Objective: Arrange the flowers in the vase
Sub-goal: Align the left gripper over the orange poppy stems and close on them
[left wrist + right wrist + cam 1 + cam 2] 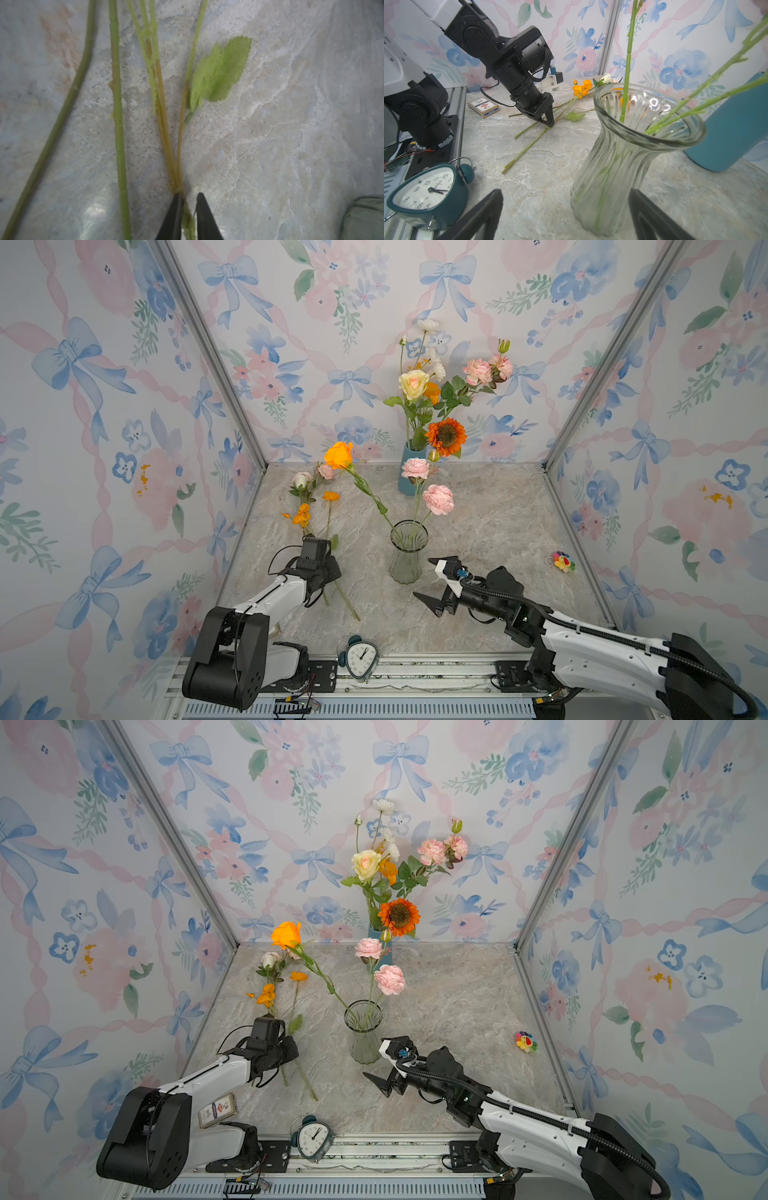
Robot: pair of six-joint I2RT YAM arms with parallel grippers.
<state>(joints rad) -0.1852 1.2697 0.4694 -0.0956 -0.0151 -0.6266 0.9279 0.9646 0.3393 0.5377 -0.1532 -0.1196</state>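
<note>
1. A marble-patterned desk (498, 522) sits inside a booth papered with pastel bows and blossoms.
2. The left gripper (189, 194) points down at the loose flowers (302, 516) lying on the left side of the desk. Its fingertips stand slightly apart with a thin stem (188, 218) in the gap. Whether they squeeze it cannot be told.
3. In the left wrist view, two thicker stems lie beside that thin one, and a toothed green leaf (220, 70) lies just on its other side.
4. The loose flowers include small orange blooms, a white bud (302, 479) and a pink bud (326, 471). Their stems run toward the front of the desk.
5. A ribbed glass vase (409, 556) stands upright mid-desk, between the two grippers. It holds an orange rose (338, 455) leaning left and two pink carnations (438, 498).
6. The right gripper (423, 577) is spread wide and empty. It is held well above the desk, just beside the glass vase, with the vase's foot between its fingers in the right wrist view.
7. A blue vase (409, 479) stands behind the glass vase, near the back wall. It is filled with a sunflower (446, 436), a cream rose (413, 383), and pink and white blooms. The carnations partly cover it in both top views.
8. A teal alarm clock (425, 195) rests at the front edge between the arm bases. Its white face shows the numerals 1 to 12.
9. A blue-and-white card box (483, 107) lies near the left arm's base. Its print is too small to read.
10. A small rainbow plush toy (563, 561) lies at the right, well apart from everything else.
</note>
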